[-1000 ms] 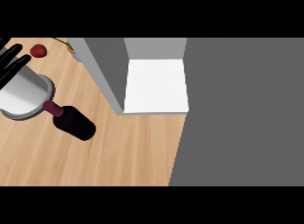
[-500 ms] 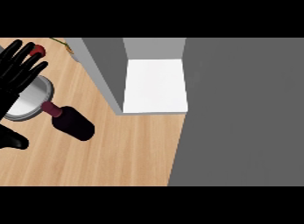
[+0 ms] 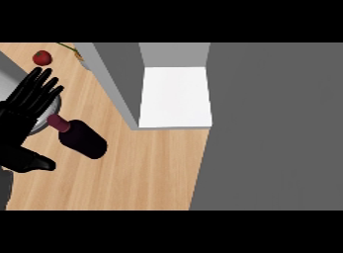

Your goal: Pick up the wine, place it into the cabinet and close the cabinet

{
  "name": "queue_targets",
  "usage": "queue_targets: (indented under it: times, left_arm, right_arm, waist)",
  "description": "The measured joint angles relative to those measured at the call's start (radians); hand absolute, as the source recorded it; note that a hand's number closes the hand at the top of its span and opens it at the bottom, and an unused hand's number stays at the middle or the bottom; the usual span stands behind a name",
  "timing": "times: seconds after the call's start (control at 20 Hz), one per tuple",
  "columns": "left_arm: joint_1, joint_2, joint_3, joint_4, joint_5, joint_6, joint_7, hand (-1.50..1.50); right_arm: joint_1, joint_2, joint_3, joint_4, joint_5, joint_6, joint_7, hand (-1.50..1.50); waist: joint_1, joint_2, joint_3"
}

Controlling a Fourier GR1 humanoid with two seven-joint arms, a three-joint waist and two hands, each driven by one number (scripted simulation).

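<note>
Dark wine btl [image 3: 83,139] lies on counter [image 3: 145,168], neck toward 10 o'clock. Our left hand [image 3: 17,123], fingers straight & apart, is at its 9.

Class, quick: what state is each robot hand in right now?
Left hand: open, holding nothing, beside the wine.
Right hand: not in view.

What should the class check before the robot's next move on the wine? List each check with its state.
1. Left hand open, fingers straight: ok.
2. Wine bottle on the counter, unheld: ok.
3. Left hand curled round the bottle: not ok; it is beside the neck.
4. Cabinet open, its white inside showing: ok.
5. Right hand's state: cannot tell, out of view.
</note>
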Motion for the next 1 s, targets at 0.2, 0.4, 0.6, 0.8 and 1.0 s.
queue_targets:
  times: [0.2, 0.4, 0.6, 0.8, 1.0]
  left_arm:
    - [0.011, -0.003, 0.003, 0.068, -0.049, -0.026, -0.069, -1.5]
    - [0.03, 0.013, 0.024, 0.152, -0.09, -0.07, -0.16, -1.5]
    - [0.016, 0.019, 0.031, 0.266, -0.141, -0.098, -0.247, -1.5]
    - [0.004, 0.023, 0.028, 0.343, -0.18, -0.113, -0.297, -1.5]
    - [-0.017, 0.037, 0.032, 0.46, -0.221, -0.143, -0.375, -1.5]
  right_arm:
    - [-0.016, -0.018, 0.016, 0.0, 0.005, -0.019, 0.015, -1.5]
    - [-0.022, -0.032, 0.037, 0.001, 0.012, -0.046, 0.013, -1.5]
    - [-0.016, -0.052, 0.06, 0.002, 0.017, -0.064, -0.003, -1.5]
    - [-0.032, -0.063, 0.078, 0.002, 0.025, -0.092, 0.009, -1.5]
    - [-0.05, -0.075, 0.088, 0.001, 0.029, -0.113, 0.018, -1.5]
  waist:
    - [0.0, 0.0, 0.0]
    - [-0.002, -0.001, 0.0]
    - [-0.005, 0.001, 0.0]
    - [-0.004, 0.0, 0.0]
    - [-0.009, 0.001, -0.001]
